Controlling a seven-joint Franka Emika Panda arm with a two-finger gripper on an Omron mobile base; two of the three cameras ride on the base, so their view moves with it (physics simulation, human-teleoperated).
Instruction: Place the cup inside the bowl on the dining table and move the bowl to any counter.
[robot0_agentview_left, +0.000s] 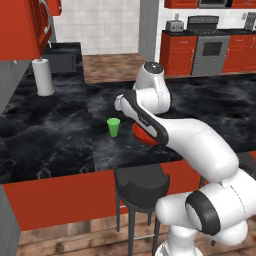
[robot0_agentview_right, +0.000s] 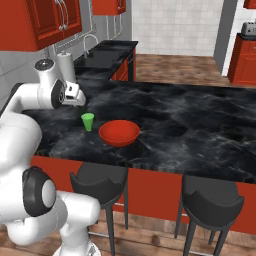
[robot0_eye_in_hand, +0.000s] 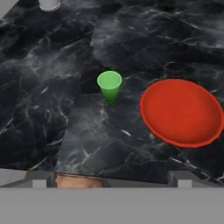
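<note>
Cup (robot0_eye_in_hand: 109, 85) was found upright on the table (robot0_eye_in_hand: 48, 109), ahead and left of the gripper (robot0_eye_in_hand: 111, 183), beside the bowl (robot0_eye_in_hand: 181, 111); jaws were spread wide, empty.

Base cameras flank the arm (hand camera looks down), sharing the dining table (robot0_agentview_left: 50, 130).
</note>
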